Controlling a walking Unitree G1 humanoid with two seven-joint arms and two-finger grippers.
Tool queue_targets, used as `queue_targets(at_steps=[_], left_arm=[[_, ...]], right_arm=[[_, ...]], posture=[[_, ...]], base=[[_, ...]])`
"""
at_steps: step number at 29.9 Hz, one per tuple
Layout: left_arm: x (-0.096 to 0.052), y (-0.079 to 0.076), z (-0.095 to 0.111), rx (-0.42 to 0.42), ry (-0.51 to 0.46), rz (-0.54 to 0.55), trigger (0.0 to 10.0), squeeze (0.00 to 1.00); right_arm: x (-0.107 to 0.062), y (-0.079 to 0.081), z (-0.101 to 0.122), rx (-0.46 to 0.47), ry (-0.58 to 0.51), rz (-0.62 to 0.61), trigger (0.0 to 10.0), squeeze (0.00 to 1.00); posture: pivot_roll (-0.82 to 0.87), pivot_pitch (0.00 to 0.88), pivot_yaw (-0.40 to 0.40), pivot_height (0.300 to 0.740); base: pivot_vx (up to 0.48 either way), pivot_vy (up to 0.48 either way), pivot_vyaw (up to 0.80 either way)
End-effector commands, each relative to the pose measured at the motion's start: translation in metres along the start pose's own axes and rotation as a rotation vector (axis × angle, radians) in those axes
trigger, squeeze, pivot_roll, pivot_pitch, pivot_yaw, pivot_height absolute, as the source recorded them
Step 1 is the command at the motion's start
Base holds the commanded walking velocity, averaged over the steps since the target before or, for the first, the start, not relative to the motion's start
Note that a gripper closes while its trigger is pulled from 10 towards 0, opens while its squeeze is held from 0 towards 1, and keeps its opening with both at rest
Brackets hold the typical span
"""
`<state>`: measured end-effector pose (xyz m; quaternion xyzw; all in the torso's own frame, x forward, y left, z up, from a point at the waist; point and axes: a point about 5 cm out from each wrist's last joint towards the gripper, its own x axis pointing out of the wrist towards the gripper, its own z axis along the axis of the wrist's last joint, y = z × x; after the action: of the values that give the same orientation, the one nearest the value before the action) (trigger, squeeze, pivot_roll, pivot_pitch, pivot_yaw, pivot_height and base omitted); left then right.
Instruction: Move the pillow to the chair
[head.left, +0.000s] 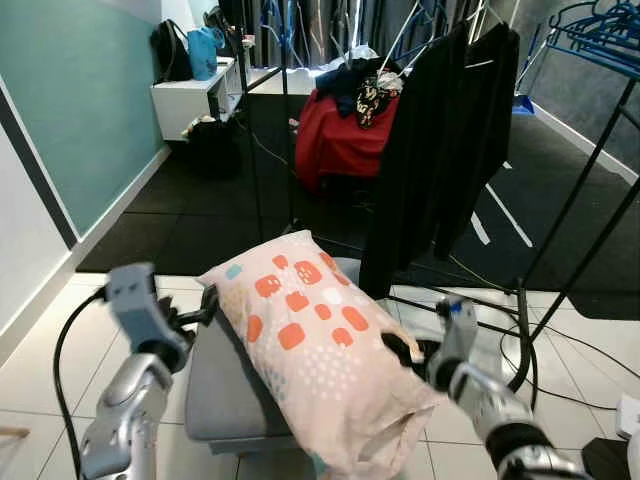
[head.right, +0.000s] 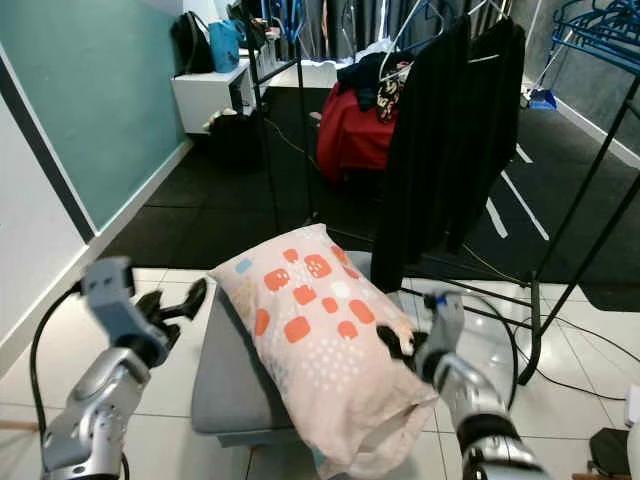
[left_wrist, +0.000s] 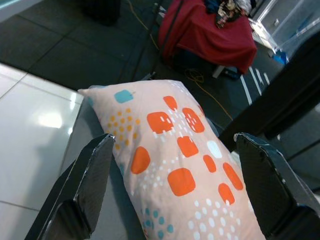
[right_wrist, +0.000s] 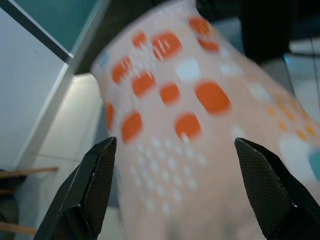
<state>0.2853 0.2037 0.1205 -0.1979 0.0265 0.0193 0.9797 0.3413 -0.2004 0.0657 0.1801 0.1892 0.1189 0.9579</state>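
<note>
Both arms raised forward; left gripper (head.left: 205, 303) and right gripper (head.left: 397, 350) jaws spread wide.

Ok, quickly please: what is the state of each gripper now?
Left gripper: jaws open, at the pillow side, holding nothing.
Right gripper: jaws open, facing the pillow, holding nothing.
</note>
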Motion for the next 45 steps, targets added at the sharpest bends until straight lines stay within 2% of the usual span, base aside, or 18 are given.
queue_targets(at_steps=[1, 6, 7, 10, 11, 15, 16, 18, 21, 27, 30, 31, 32, 35, 36, 40, 43, 45], left_arm=[[0.0, 0.001, -0.005, -0.026, 0.005, -0.005, 10.0, 0.0], [0.002, 0.005, -0.012, 0.014, 0.033, 0.008, 10.0, 0.0], [0.003, 0.01, -0.016, 0.027, 0.051, 0.019, 10.0, 0.0], [0.001, 0.032, -0.029, 0.151, 0.112, 0.077, 10.0, 0.0], [-0.004, 0.046, -0.039, 0.164, 0.147, 0.134, 10.0, 0.0], [-0.009, 0.057, -0.048, 0.167, 0.173, 0.186, 10.0, 0.0], [-0.012, 0.061, -0.051, 0.19, 0.177, 0.217, 10.0, 0.0], [-0.012, 0.061, -0.051, 0.19, 0.177, 0.217, 10.0, 0.0], [-0.023, 0.073, -0.06, 0.252, 0.175, 0.34, 10.0, 0.0], [-0.028, 0.076, -0.065, 0.226, 0.17, 0.379, 10.0, 0.0], [-0.027, 0.074, -0.063, 0.151, 0.133, 0.37, 10.0, 0.0], [-0.027, 0.074, -0.063, 0.151, 0.133, 0.37, 10.0, 0.0], [-0.025, 0.07, -0.059, 0.062, 0.095, 0.343, 10.0, 0.0], [-0.021, 0.062, -0.048, 0.028, 0.032, 0.282, 10.0, 0.0], [-0.02, 0.057, -0.042, 0.004, 0.003, 0.247, 10.0, 0.0], [-0.02, 0.053, -0.037, -0.007, -0.022, 0.226, 10.0, 0.0], [-0.022, 0.05, -0.031, -0.003, -0.047, 0.202, 10.0, 0.0], [-0.022, 0.05, -0.031, -0.003, -0.047, 0.202, 10.0, 0.0]], right_arm=[[0.001, -0.002, 0.004, 0.035, -0.012, -0.014, 10.0, 0.0], [0.002, -0.004, 0.011, 0.067, -0.039, -0.033, 10.0, 0.0], [0.002, -0.004, 0.012, 0.088, -0.05, -0.039, 10.0, 0.0], [0.001, -0.007, 0.016, 0.134, -0.07, -0.048, 10.0, 0.0], [-0.001, -0.011, 0.015, 0.149, -0.067, -0.058, 10.0, 0.0], [-0.003, -0.015, 0.013, 0.163, -0.062, -0.071, 10.0, 0.0], [-0.005, -0.017, 0.011, 0.173, -0.059, -0.077, 10.0, 0.0], [-0.005, -0.017, 0.011, 0.173, -0.059, -0.077, 10.0, 0.0], [-0.008, -0.021, 0.004, 0.192, -0.039, -0.089, 10.0, 0.0], [-0.008, -0.021, 0.002, 0.201, -0.03, -0.088, 10.0, 0.0], [-0.007, -0.02, 0.002, 0.208, -0.026, -0.09, 10.0, 0.0], [-0.007, -0.02, 0.002, 0.208, -0.026, -0.09, 10.0, 0.0], [-0.006, -0.021, 0.005, 0.205, -0.033, -0.11, 10.0, 0.0], [-0.006, -0.023, 0.009, 0.229, -0.061, -0.159, 10.0, 0.0], [-0.004, -0.021, 0.011, 0.29, -0.074, -0.148, 10.0, 0.0], [-0.002, -0.018, 0.011, 0.34, -0.076, -0.137, 10.0, 0.0], [-0.002, -0.017, 0.009, 0.423, -0.084, -0.137, 10.0, 0.0], [-0.002, -0.017, 0.009, 0.423, -0.084, -0.137, 10.0, 0.0]], posture=[[-0.15, 0.02, -0.029, 0.715], [-0.15, 0.01, -0.025, 0.7], [-0.15, 0.008, -0.025, 0.695], [-0.16, 0.006, -0.02, 0.68], [-0.16, 0.006, -0.02, 0.67], [-0.16, 0.008, -0.022, 0.655], [-0.16, 0.007, -0.024, 0.65], [-0.16, 0.007, -0.024, 0.65], [-0.15, 0.017, -0.032, 0.635], [-0.15, 0.024, -0.034, 0.62], [-0.15, 0.031, -0.033, 0.605], [-0.15, 0.031, -0.033, 0.605], [-0.14, 0.041, -0.029, 0.595], [-0.14, 0.047, -0.026, 0.58], [-0.13, 0.063, -0.019, 0.57], [-0.12, 0.066, -0.017, 0.56], [-0.12, 0.086, -0.008, 0.545], [-0.12, 0.086, -0.008, 0.545]], base=[[0.0, 0.0, 0.0], [0.0, 0.0, 0.0], [0.0, 0.0, 0.0], [0.0, 0.0, 0.0], [0.0, 0.0, 0.0], [0.0, 0.0, 0.0], [0.0, 0.0, 0.0], [0.0, 0.0, 0.0], [0.0, 0.0, 0.0], [0.0, 0.0, 0.0], [0.0, 0.0, 0.0], [0.0, 0.0, 0.0], [0.0, 0.0, 0.0], [0.0, 0.0, 0.0], [0.0, 0.0, 0.0], [0.0, 0.0, 0.0], [0.0, 0.0, 0.0], [0.0, 0.0, 0.0]])
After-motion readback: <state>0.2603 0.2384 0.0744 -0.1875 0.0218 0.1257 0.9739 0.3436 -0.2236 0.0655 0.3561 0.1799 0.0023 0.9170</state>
